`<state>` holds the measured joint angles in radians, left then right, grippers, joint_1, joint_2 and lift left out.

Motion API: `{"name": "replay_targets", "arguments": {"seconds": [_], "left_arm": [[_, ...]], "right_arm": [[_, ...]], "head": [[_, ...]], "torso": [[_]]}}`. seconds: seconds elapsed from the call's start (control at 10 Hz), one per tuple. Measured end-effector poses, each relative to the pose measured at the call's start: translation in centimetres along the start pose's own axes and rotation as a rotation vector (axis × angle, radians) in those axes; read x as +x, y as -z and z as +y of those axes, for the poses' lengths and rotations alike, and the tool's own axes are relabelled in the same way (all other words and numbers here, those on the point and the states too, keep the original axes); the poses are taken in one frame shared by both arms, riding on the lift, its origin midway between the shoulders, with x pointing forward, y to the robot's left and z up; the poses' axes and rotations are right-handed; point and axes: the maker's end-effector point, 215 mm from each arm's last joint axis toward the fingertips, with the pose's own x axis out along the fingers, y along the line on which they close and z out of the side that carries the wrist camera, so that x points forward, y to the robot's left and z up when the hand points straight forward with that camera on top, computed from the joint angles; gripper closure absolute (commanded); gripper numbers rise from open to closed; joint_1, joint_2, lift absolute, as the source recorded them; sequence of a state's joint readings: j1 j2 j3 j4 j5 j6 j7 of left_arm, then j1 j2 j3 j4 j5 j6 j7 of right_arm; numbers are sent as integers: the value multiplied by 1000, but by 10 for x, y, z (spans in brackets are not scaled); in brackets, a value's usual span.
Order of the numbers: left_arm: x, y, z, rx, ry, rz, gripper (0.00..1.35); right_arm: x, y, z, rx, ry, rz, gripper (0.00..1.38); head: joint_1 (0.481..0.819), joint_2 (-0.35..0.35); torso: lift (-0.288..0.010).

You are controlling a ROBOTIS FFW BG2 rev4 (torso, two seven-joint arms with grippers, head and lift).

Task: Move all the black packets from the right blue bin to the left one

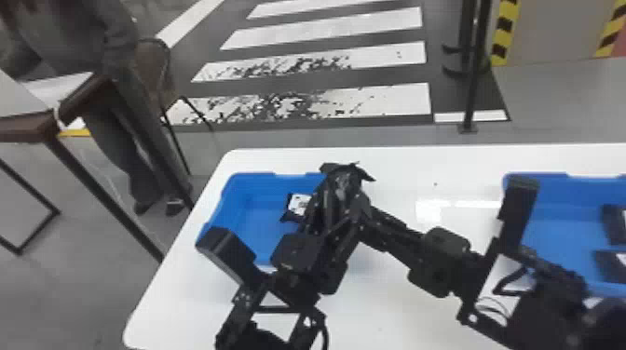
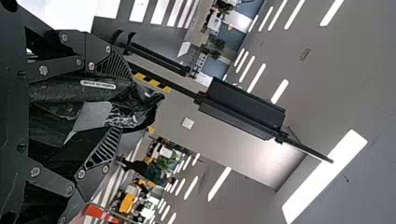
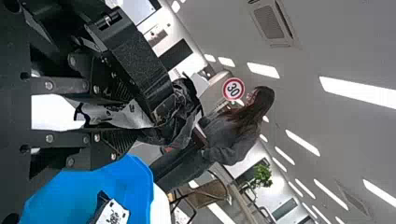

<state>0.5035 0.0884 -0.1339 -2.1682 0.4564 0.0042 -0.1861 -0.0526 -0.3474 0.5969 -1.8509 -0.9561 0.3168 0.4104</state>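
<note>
Black arms [image 1: 300,258], white-labelled packet [image 1: 298,205], left bin [image 1: 249,186]

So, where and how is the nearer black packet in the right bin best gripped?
Probably by its left edge, from above on the left: bare floor lies beside that edge of the nearer packet, while the farther packet and near wall crowd its other sides.

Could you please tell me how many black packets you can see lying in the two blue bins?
3: one in the left bin, a black packet; two in the right bin, black packets near the view's edge. Others may be hidden.
</note>
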Motion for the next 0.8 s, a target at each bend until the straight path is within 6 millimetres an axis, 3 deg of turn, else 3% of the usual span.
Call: {"name": "replay_targets", "arguments": {"seconds": [0.1,0.3,0.8], "left_arm": [[-1,-5,3,1,-7,-16,1173],[-4,-16,14,11,-32,-46,1173],[-11,-30,37,56,-98,-87,1173]], "right_arm": [[-1,1,-1,3,4,-2,62],[-6,7,-4,27,14,-13,188],[-12,6,-10,39,30,-26,199]], "head": [[695,298],[695,313],[695,337]], "torso": [[-140],[-140],[-140]]}}
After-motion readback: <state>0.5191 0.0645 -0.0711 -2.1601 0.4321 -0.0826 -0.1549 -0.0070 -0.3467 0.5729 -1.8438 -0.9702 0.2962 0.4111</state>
